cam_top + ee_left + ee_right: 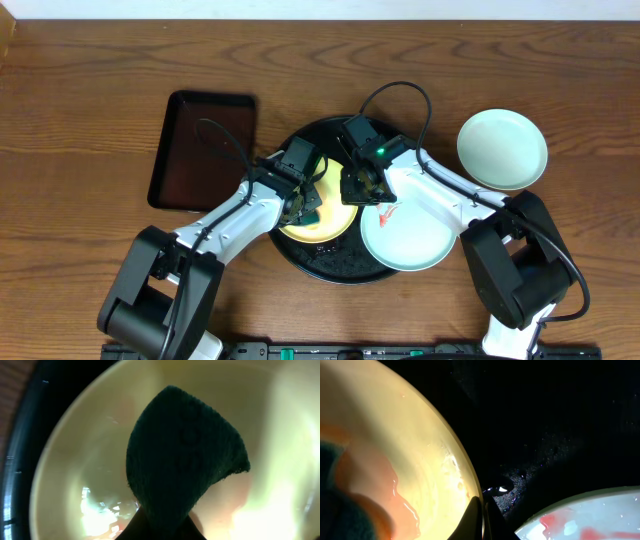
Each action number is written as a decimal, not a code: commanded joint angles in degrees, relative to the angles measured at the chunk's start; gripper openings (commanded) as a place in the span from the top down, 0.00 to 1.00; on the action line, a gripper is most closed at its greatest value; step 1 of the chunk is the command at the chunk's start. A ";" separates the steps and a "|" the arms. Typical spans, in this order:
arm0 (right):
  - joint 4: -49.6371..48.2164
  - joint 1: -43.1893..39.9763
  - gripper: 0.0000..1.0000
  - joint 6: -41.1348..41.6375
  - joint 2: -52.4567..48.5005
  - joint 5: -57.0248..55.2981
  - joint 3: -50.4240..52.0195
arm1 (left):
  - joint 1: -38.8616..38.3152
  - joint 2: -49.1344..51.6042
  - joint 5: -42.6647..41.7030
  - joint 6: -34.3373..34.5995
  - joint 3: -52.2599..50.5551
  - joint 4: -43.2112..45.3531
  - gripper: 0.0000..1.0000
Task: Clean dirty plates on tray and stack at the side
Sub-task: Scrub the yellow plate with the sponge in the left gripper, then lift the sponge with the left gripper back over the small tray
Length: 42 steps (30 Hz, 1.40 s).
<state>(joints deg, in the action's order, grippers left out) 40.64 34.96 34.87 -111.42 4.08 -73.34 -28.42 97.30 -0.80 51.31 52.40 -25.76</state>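
The pale yellow plate (335,222) lies on the left part of the black round tray (330,272). My left gripper (306,204) is shut on a dark green sponge (313,207) and presses it onto this plate; the left wrist view shows the sponge (185,455) on the yellow plate (75,460). My right gripper (356,188) is shut on the yellow plate's rim (465,485), fingers (482,520) pinching it. An orange-red smear (390,495) remains on it. A pale blue plate (412,238) with a red smear sits on the tray's right edge. Another pale plate (502,148) lies on the table at the right.
A dark brown rectangular tray (200,150) lies on the wooden table left of the black tray. Cables loop above both arms over the tray. The black tray floor (545,420) looks wet and speckled.
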 commanded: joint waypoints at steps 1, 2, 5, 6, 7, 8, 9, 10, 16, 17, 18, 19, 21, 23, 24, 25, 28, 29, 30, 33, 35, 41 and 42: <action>0.52 0.33 0.99 0.00 -0.28 -2.54 0.02 | 0.39 1.99 8.87 0.70 -1.49 -5.40 0.92; 0.52 0.28 0.99 0.00 -0.28 -2.54 0.02 | 0.57 1.88 10.08 0.72 -1.44 -6.34 0.92; 0.52 0.28 0.99 0.00 -0.28 -2.54 0.02 | 1.31 0.79 13.46 0.70 -0.61 -9.57 0.92; 0.50 0.28 0.99 0.00 -0.28 -2.54 0.02 | 1.73 0.00 14.69 0.70 -0.17 -10.73 0.92; 0.52 0.28 0.99 -0.02 -0.28 -2.54 0.02 | 2.08 -0.72 15.56 0.70 0.11 -11.19 0.92; 0.52 0.28 0.99 -0.02 -0.28 -2.54 0.02 | 2.36 -1.33 16.22 0.70 0.20 -11.26 0.92; 0.57 0.28 0.99 -0.04 -0.28 -2.54 0.02 | 2.97 -2.99 17.35 0.68 0.26 -10.93 0.92; 0.59 0.28 0.99 -0.22 -0.28 -2.54 0.02 | 3.21 -3.65 17.59 0.70 0.26 -10.69 0.92; 0.57 0.28 0.99 -0.26 -0.28 -2.54 0.02 | 4.15 -8.33 17.64 0.61 0.26 -8.63 0.92; 0.59 0.28 0.99 -0.26 -0.28 -2.54 0.02 | 4.15 -9.35 17.62 0.31 0.26 -8.68 0.92; 0.81 0.28 0.99 -0.26 -0.26 -2.47 0.02 | 4.15 -11.28 17.62 -0.61 0.26 -8.98 0.92; 0.94 0.28 0.99 -0.28 -0.24 -2.32 0.02 | 4.15 -12.50 17.64 -0.70 0.26 -9.49 0.92; 0.94 0.28 0.99 -0.70 -0.22 -2.21 0.00 | 4.33 -14.82 17.66 -0.68 0.26 -10.60 0.92; 0.94 0.28 0.99 -1.14 -0.11 -2.05 -0.07 | 4.94 -17.55 17.68 -1.42 0.24 -11.76 0.92; 0.98 0.28 0.99 -1.25 0.13 -1.95 -0.09 | 5.31 -18.62 17.68 -1.92 0.24 -12.20 0.92; 0.87 0.28 0.99 -2.29 0.33 -1.14 -0.11 | 5.90 -19.76 17.68 -2.45 0.24 -12.76 0.92; 0.37 0.28 0.99 -7.50 1.27 1.86 -0.46 | 8.04 -22.38 17.99 -2.97 0.24 -14.84 0.92; 0.57 0.28 0.99 -8.76 1.55 2.25 -0.74 | 8.87 -22.95 18.05 -3.37 0.24 -15.69 0.92; 0.90 0.28 0.99 -9.60 1.99 2.23 -1.07 | 9.68 -23.30 18.05 -3.91 0.24 -16.41 0.92; 1.40 0.28 0.99 -11.10 3.45 2.01 -1.84 | 11.61 -23.47 18.05 -4.13 0.22 -18.58 0.92; 1.38 0.28 0.99 -12.09 5.09 1.40 -2.21 | 12.74 -23.47 18.05 -4.13 0.15 -19.58 0.92; 2.34 0.31 0.99 -14.80 11.10 -5.99 -2.73 | 14.27 -23.47 18.08 -4.13 0.07 -19.78 0.92; 2.71 0.31 0.99 -15.32 12.39 -7.41 -2.73 | 14.40 -23.47 18.08 -4.11 0.07 -19.71 0.92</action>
<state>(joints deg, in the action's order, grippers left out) 42.74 34.96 22.96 -103.42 2.17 -74.43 -14.68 74.15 15.81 47.94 52.97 -45.39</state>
